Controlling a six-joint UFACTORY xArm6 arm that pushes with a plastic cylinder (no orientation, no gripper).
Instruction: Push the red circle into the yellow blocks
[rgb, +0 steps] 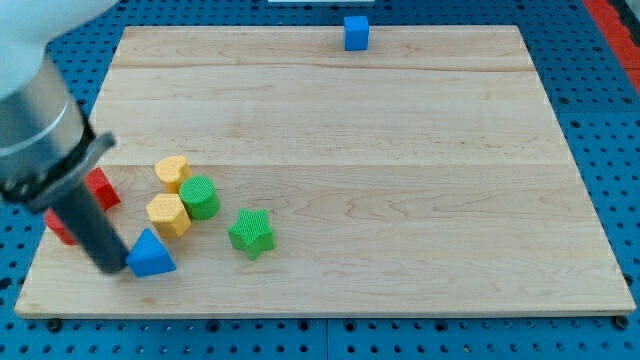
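Red circle (60, 228) hides mostly behind your rod at the worktop's (400, 200) left; my tip (113, 268) touches the blue triangle (150, 254). No claw here, so no state to tell. Yellow blocks (170, 195) lie near.

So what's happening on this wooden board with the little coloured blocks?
A robot arm ending in a dark rod is sliding blocks about a wooden board. My tip sits near the view's bottom left, right beside the blue triangle. Two red blocks lie partly hidden behind the rod; their shapes are unclear. The two yellow blocks sit just right of them, with a green cylinder alongside.
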